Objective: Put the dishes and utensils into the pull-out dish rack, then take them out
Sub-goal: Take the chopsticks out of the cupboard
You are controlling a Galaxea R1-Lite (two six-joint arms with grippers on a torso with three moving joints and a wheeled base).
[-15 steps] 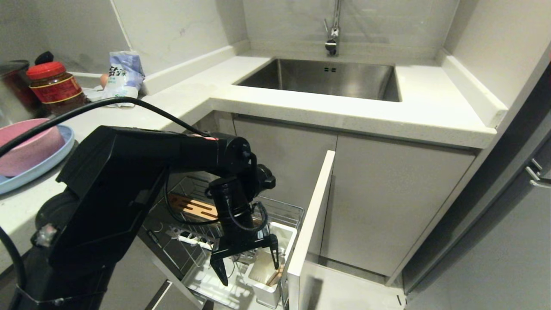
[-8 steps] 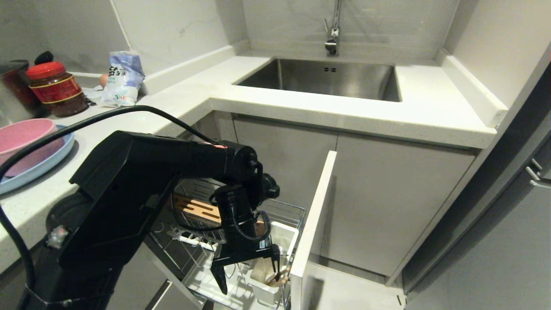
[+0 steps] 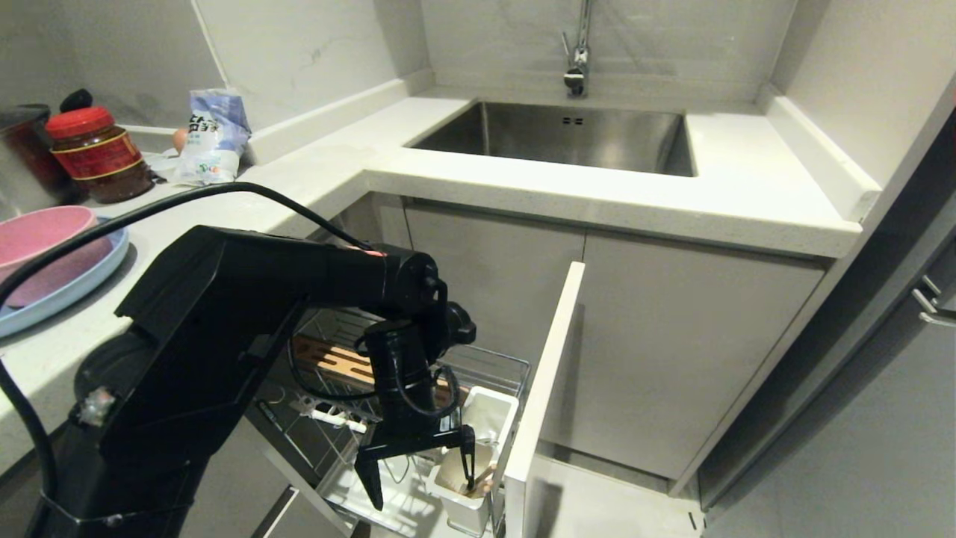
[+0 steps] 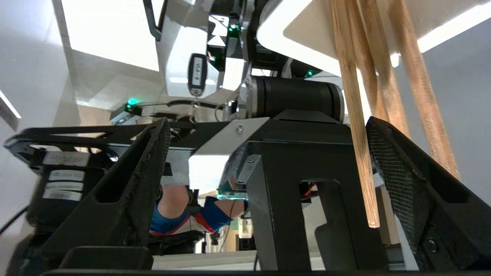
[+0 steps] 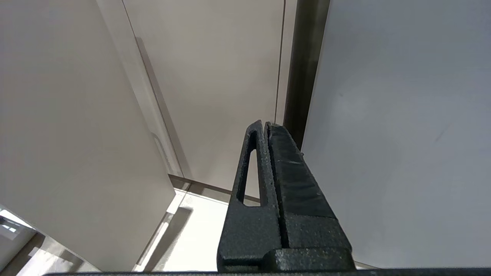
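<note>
Reaching down into the pulled-out dish rack point(image 3: 493, 366), the left tool point(image 3: 418, 469) hangs wide open over the white cup point(image 3: 489, 418), one finger inside it beside the chopsticks point(image 3: 484, 475), holding nothing. The pink bowl point(image 3: 45, 246) sits on the blue plate point(image 3: 82, 288), beside the arm on the counter point(image 3: 538, 190).

From the left wrist, the chopsticks point(image 4: 355, 115) stand between the fingers point(image 4: 402, 172), close to one.

From the right wrist, the right tool point(image 5: 266, 126) is fully closed and empty.
</note>
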